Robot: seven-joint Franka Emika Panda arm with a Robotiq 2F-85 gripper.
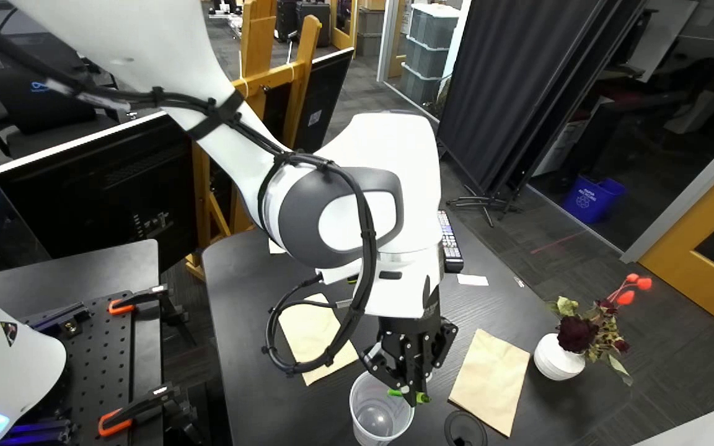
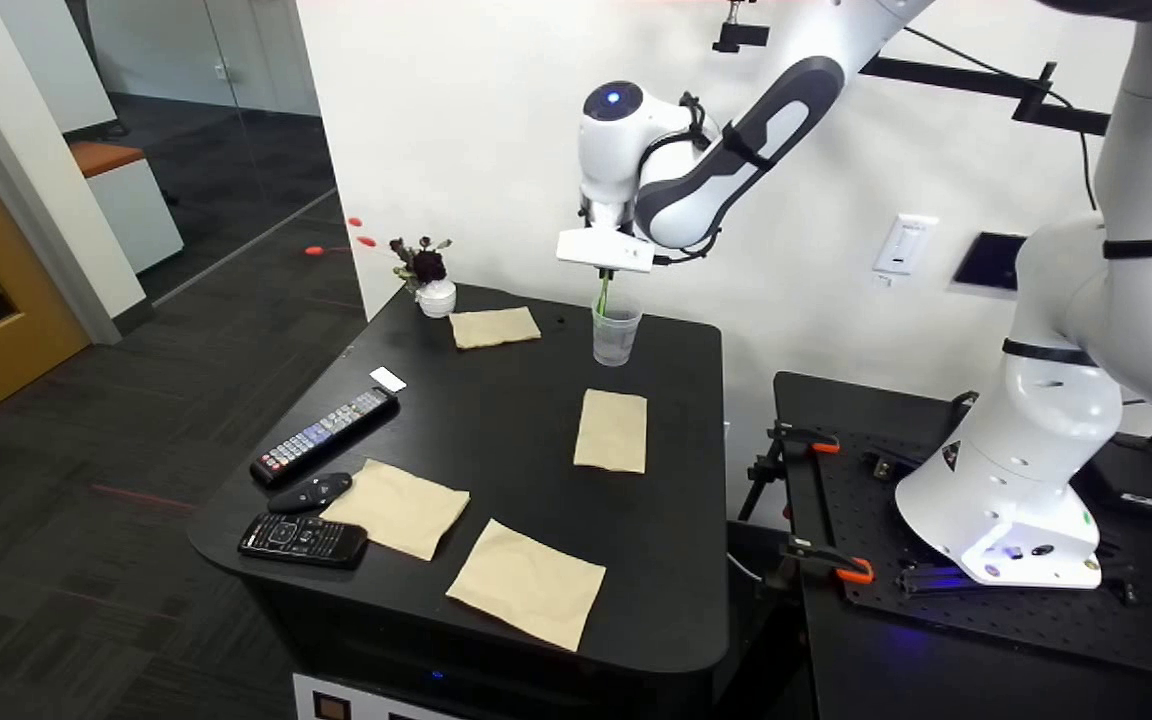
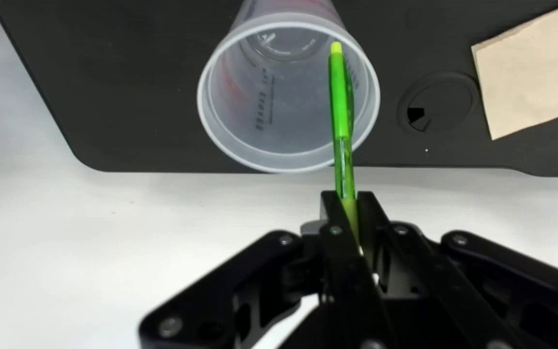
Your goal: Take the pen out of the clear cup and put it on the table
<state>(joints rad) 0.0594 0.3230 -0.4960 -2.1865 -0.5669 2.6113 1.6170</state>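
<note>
My gripper (image 3: 349, 206) is shut on the top end of the green pen (image 3: 340, 106) in the wrist view. The pen points down, its yellow-green lower end over the clear cup's mouth; I cannot tell how deep inside it is. The clear cup (image 3: 279, 111) stands upright on the black table (image 3: 129, 97). In an exterior view the pen (image 2: 603, 295) hangs below the gripper (image 2: 606, 273) at the cup's (image 2: 614, 342) rim. In an exterior view, the gripper (image 1: 413, 396) is above the right side of the cup (image 1: 372, 415), with part of the pen (image 1: 395, 393) showing.
Tan paper napkins (image 2: 611, 430) lie about the table (image 2: 506, 420); one (image 1: 490, 381) is near the cup. A white vase with flowers (image 2: 436, 298) stands at the far corner. Several remotes (image 2: 326, 435) lie at one side. A white wall (image 2: 476, 150) rises behind the cup.
</note>
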